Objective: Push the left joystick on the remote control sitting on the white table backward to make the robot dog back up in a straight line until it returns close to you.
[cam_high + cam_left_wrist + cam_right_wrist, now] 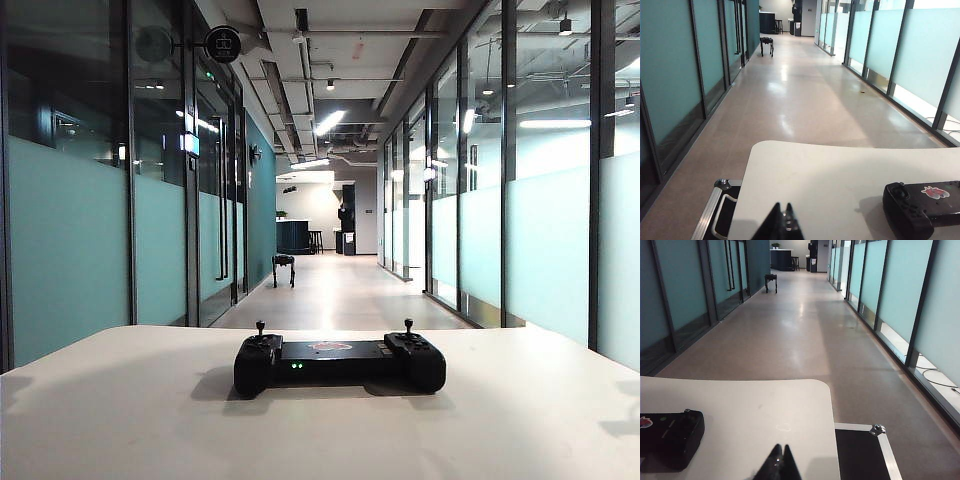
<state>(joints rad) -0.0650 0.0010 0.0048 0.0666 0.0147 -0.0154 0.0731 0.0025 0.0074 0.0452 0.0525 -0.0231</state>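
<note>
The black remote control (340, 362) lies across the middle of the white table (120, 420), two green lights on its front. Its left joystick (260, 328) stands upright on the left bulb. Far down the corridor stands the small robot dog (284, 268), also seen as the robot dog (766, 45) and the robot dog (771, 282). My left gripper (782, 206) is shut, high over the table, apart from the remote control (922, 206). My right gripper (781, 447) is shut too, apart from the remote control (670, 437). Neither gripper shows in the exterior view.
Glass partition walls line both sides of the corridor. A black case with metal edging (715, 210) sits on the floor beside the table's left edge, and a similar case (865, 452) sits by its right edge. A dark counter (293, 236) stands at the corridor's far end.
</note>
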